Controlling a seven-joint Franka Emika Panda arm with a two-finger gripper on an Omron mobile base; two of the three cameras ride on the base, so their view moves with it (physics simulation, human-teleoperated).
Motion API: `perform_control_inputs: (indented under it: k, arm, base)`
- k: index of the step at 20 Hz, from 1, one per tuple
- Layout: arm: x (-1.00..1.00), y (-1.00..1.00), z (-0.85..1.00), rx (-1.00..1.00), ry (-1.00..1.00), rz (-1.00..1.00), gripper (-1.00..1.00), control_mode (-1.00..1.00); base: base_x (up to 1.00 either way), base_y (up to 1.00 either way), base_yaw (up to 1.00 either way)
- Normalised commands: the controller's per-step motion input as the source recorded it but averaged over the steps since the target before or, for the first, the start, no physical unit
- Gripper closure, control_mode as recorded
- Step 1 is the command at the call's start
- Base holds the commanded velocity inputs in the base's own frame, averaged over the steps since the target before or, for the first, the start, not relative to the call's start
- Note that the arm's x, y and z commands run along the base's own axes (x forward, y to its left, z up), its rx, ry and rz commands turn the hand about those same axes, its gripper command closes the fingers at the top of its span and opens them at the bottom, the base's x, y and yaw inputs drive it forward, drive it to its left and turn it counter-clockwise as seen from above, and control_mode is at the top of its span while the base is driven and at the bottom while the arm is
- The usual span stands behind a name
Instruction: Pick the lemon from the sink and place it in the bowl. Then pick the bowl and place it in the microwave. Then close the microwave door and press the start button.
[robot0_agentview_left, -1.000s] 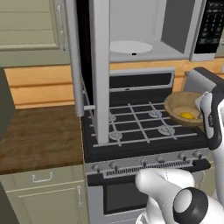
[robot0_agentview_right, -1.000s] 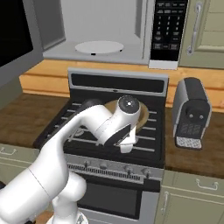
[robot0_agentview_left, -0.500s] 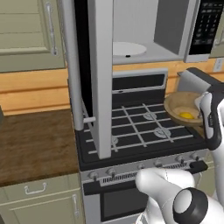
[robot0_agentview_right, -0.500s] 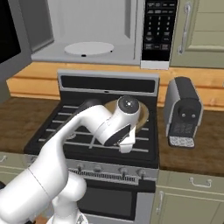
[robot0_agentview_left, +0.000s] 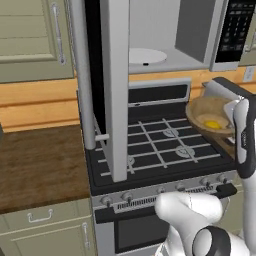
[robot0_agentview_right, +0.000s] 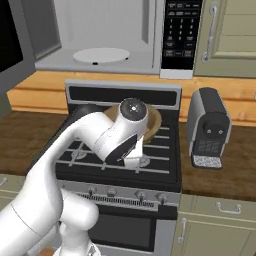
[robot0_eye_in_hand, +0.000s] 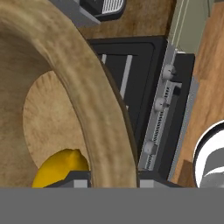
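Observation:
My gripper is shut on the thick rim of the tan wooden bowl, with one fingertip on each side of it. The yellow lemon lies inside the bowl. In the left base view the bowl with the lemon hangs over the stove's right side, held at its right edge by the gripper. The microwave stands open above, with its door swung out to the left. Its black keypad panel is at the right. The sink is out of view.
A black gas stove with grey grates lies under the bowl, its knobs along the front. A white turntable sits in the microwave cavity. A grey coffee machine stands on the wooden counter to the right. Olive cabinets flank the microwave.
The whole picture has shifted slightly, so the base has moved a little. The bowl with the lemon stays in the gripper and sits a touch higher.

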Motion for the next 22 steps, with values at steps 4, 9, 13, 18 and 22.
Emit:
perform_control_inputs:
  k: [4, 9, 13, 18, 22]
  arm:
    - [-0.09, 0.58, 1.0, 0.02, 0.0, 0.0, 1.0, -1.0]
    - [0.02, 0.11, 0.75, 0.09, 0.0, 0.01, 1.0, -1.0]
    - [0.16, 0.59, 0.85, 0.02, -0.01, 0.0, 1.0, -1.0]
    - [0.42, 0.6, 0.53, 0.0, -0.04, 0.0, 1.0, -1.0]
    - [0.68, 0.12, 0.34, 0.01, -0.04, 0.0, 1.0, -1.0]
  base:
    - [0.0, 0.0, 0.0]
    - [0.0, 0.0, 0.0]
    - [0.0, 0.0, 0.0]
    - [0.0, 0.0, 0.0]
    - [0.0, 0.0, 0.0]
